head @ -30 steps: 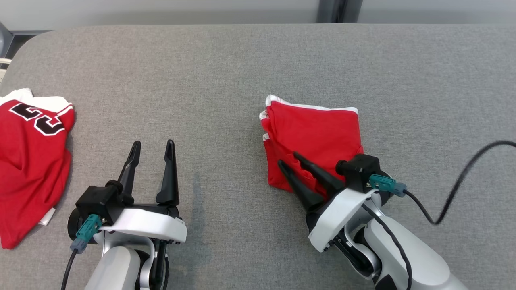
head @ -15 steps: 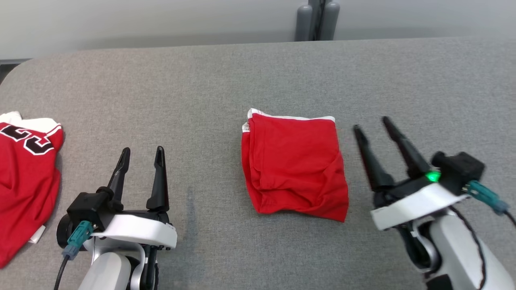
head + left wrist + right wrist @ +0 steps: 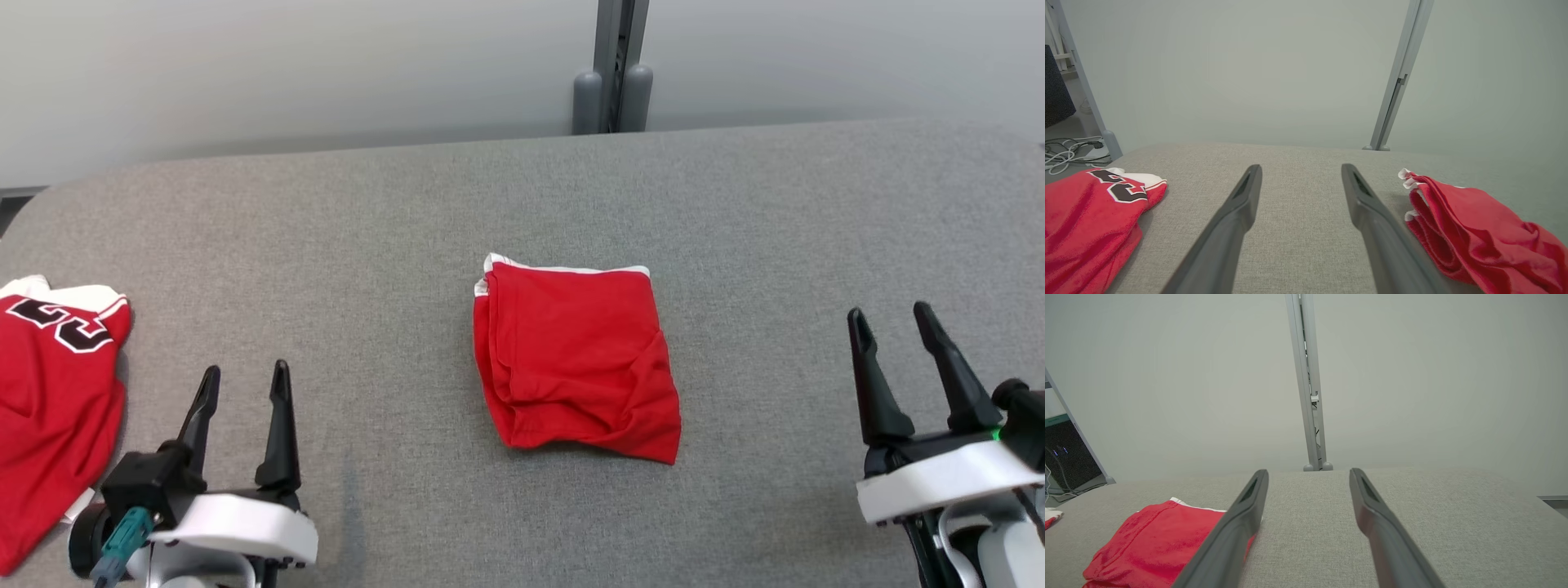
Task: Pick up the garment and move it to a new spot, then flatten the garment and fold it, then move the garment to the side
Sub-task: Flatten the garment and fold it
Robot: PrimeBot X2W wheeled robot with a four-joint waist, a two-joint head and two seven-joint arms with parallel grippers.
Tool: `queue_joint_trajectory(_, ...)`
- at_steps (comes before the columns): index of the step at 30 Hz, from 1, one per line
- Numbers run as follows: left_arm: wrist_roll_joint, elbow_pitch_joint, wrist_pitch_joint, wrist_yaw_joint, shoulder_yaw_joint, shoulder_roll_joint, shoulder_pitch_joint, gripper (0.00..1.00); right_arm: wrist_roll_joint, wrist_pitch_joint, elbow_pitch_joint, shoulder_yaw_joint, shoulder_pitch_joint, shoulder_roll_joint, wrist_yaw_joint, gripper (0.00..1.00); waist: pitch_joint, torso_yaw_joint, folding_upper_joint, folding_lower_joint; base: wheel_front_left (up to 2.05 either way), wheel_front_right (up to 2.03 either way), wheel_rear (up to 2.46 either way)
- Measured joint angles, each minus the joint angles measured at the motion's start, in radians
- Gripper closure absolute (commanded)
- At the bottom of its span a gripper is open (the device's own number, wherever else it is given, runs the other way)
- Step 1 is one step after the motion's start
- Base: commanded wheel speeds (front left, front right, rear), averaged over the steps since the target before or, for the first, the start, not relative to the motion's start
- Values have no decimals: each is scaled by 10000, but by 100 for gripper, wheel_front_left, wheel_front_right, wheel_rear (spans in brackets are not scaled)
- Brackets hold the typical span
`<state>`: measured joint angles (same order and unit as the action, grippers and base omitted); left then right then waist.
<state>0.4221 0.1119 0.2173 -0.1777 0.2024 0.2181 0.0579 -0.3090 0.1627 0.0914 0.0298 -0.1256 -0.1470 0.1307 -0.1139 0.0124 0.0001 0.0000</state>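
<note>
The red garment (image 3: 575,359) lies folded into a rough square near the middle of the table (image 3: 326,245), with white trim along its far edge and its near edge rumpled. A crumpled red jersey (image 3: 49,392) with a black number lies at the left edge. Gray woven fabric covers the table. The left end effector (image 3: 246,369) and right end effector (image 3: 888,312) stand open and empty by the near edge, well apart from the garment.

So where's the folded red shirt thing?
In the head view the folded red garment lies centred on the grey fabric table, between the left gripper and right gripper, touching neither.
</note>
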Motion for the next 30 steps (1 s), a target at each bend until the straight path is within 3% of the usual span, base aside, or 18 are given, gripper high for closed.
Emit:
queue_joint_trajectory(9,125,-297,44,-142,-251,299,-990,0,251,-642,-566,-163,1018,171,0,0,766,-144,0,0,0,0,0)
queue_joint_trajectory(18,385,-512,209,451,-370,719,-1326,0,293,-1001,-943,-261,1578,242,0,0,1294,-257,0,0,0,0,0)
queue_joint_trajectory(30,314,-405,-73,447,-265,1041,-1541,0,301,-1200,-1076,-299,2086,391,0,0,1548,-267,0,0,0,0,0)
